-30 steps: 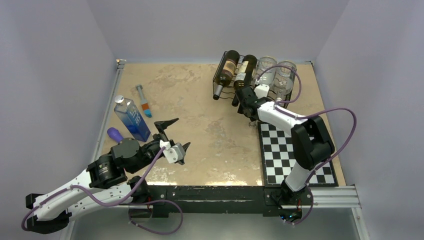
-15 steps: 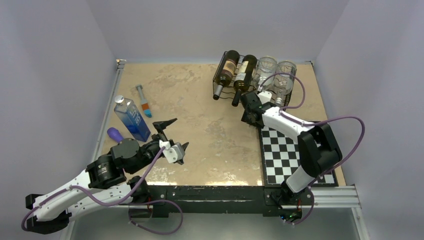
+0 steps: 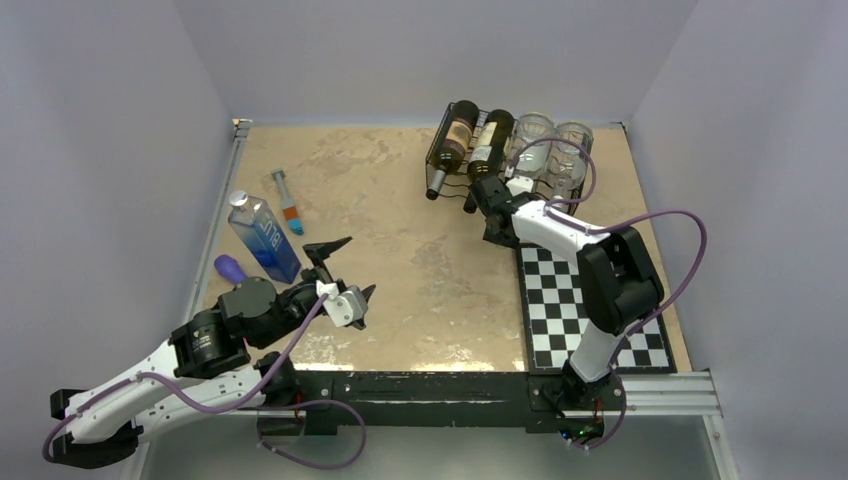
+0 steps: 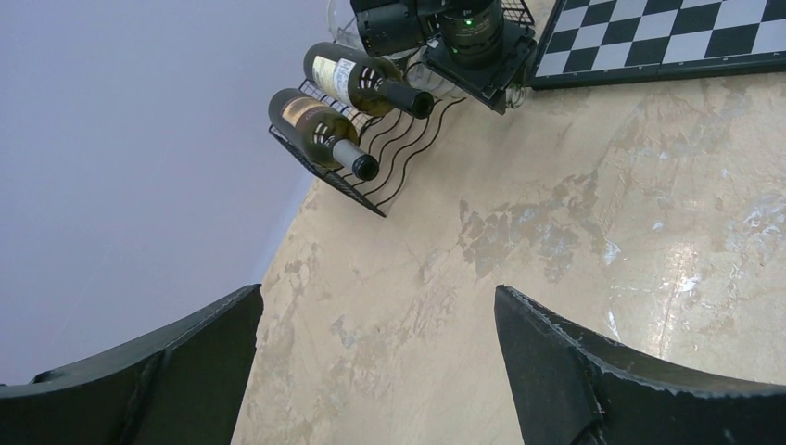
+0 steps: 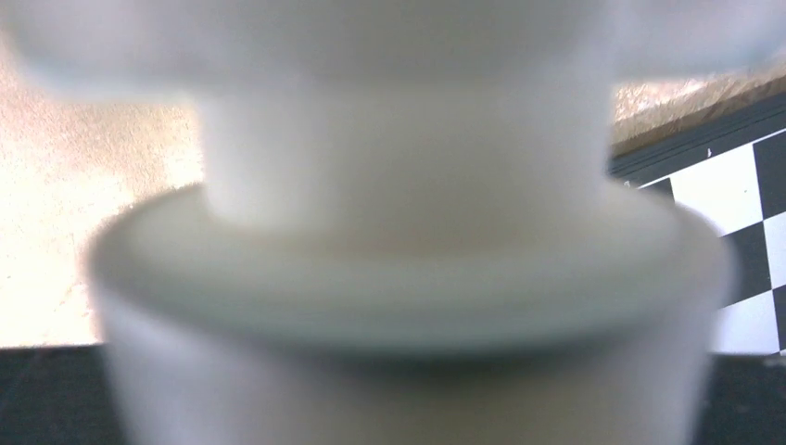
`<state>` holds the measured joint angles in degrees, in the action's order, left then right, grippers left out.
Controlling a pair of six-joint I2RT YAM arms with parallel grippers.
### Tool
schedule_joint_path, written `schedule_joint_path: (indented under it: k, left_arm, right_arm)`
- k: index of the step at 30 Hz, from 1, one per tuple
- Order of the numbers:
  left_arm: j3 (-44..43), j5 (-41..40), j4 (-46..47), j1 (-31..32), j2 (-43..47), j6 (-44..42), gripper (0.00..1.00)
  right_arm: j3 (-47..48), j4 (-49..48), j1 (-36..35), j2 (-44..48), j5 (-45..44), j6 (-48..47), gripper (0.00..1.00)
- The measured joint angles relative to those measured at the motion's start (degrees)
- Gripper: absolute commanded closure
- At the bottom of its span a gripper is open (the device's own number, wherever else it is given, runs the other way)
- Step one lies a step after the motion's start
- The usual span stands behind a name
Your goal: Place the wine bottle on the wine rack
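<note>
**Right Gripper Clamps Shut Beside the Rack**

Over the last second the right gripper (image 3: 487, 195) has stayed beside the wine rack (image 3: 437, 160) and closed its jaws. The rack stands just beyond its fingertips. The wine bottle (image 3: 491, 143) lies cradled there, neck toward the gripper, so it likely cannot roll. A blurred white shape (image 5: 399, 232) fills the wrist view, and whether it is gripped cannot be told. The left gripper (image 3: 362, 265) hangs wide open, well apart.

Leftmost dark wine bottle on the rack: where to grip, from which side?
Grip the neck of the leftmost wine bottle, coming from the near side, in front of the wine rack. It lies on its side, body cradled in wire beside another bottle, neck overhanging the front.
</note>
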<state>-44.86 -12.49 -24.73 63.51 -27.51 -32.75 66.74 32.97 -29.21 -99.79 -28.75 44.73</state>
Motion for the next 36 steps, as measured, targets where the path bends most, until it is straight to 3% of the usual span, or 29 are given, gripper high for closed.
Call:
schedule_joint_path:
  k: [10,11,15,17,18,27,36]
  left_arm:
    - [-1.0,-0.3,-0.5,0.0,0.0,0.0,0.01]
    - [-1.0,-0.3,-0.6,0.0,0.0,0.0,0.01]
    - [-1.0,-0.4,-0.7,0.0,0.0,0.0,0.01]
    - [-1.0,-0.4,-0.7,0.0,0.0,0.0,0.01]
    - [-1.0,-0.4,-0.7,0.0,0.0,0.0,0.01]
    - [-1.0,-0.5,-0.7,0.0,0.0,0.0,0.01]
    - [-1.6,-4.0,-0.2,0.0,0.7,2.3,0.01]
  right_arm:
    - [4.0,4.2,0.9,-2.9,-1.6,-1.2,0.98]
    - [4.2,4.6,0.9,-3.0,-1.7,-1.2,0.9]
    - [5.3,6.3,0.9,-3.3,-1.7,-0.7,0.41]
    - [5.4,6.4,0.9,-3.3,-1.8,-0.6,0.25]
    - [5.3,6.2,0.9,-3.1,-1.9,-0.7,0.22]
    - [2.3,4.3,1.0,8.1,-1.3,-2.4,0.11]
    - [2.3,6.9,-2.8,21.7,0.3,-4.0,0.1]
